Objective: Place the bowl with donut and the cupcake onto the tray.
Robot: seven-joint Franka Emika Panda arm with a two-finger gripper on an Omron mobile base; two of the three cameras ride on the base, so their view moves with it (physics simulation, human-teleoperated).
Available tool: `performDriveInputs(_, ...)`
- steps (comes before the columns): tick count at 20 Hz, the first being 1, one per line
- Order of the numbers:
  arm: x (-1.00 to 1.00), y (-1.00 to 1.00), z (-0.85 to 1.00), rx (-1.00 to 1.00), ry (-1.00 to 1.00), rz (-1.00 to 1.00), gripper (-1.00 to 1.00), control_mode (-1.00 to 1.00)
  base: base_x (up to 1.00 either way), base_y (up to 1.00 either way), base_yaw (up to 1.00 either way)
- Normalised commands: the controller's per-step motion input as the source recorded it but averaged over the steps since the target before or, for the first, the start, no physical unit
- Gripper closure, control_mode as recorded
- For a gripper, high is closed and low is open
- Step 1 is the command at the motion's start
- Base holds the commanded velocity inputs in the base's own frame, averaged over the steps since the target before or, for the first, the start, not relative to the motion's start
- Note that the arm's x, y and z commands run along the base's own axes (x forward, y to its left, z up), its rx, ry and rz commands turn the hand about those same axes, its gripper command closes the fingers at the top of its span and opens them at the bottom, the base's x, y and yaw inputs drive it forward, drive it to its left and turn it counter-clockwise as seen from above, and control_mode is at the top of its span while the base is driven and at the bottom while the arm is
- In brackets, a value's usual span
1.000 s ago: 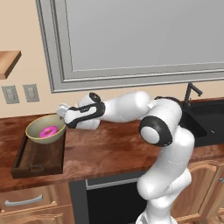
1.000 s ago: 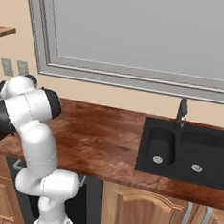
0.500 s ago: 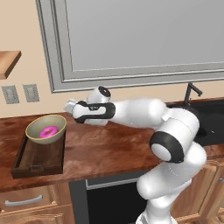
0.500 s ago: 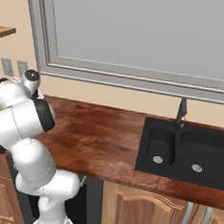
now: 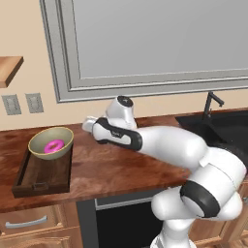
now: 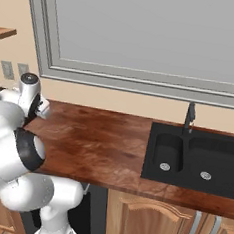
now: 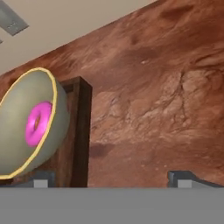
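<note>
Worktop (image 5: 111, 169): reddish-brown wood grain, running along the beige wall under the big grey-framed window (image 5: 160, 43); the right base view carried it on to the sink side.
Sink (image 6: 195, 158): black double basin set in the worktop, dark tap behind it; the right base view gave both drains, the left base view caught just a corner and the tap.
Wall: two grey outlet plates (image 5: 22, 103) left of the window and the end of a wooden shelf (image 5: 9, 69) above them, clearest in the left base view.
Tray (image 5: 42, 172): dark wood, at the left end of the worktop in the left base view; the hand view showed one raised side of it.
Bowl (image 5: 51, 142): olive with a yellow rim, sat on the far end of the tray.
Donut (image 5: 54, 146): pink ring, lay inside the bowl; the hand view looked straight into it.
Gripper (image 7: 109, 177): jaws stood wide with nothing between them, both dark tips low in the hand view, the left one in front of the tray by the bowl, the right one over bare worktop.
Arm: reached leftward across the worktop in the left base view, hand near the back wall.
</note>
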Motion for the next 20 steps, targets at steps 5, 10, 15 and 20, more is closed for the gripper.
performDriveInputs(5,-0.41,-0.55,0.15,-0.16,0.00,0.00,-1.00,-1.00,0.00,0.00,0.00)
performDriveInputs(10,-0.26,-0.62,0.13,-0.13,0.00,0.00,-1.00,-1.00,0.00,0.00,0.00)
performDriveInputs(15,-0.39,-0.67,0.20,-0.11,0.00,0.00,-1.00,-1.00,0.00,0.00,0.00)
performDriveInputs(20,-0.55,-0.60,0.25,-0.10,0.00,0.00,-1.00,-1.00,0.00,0.00,0.00)
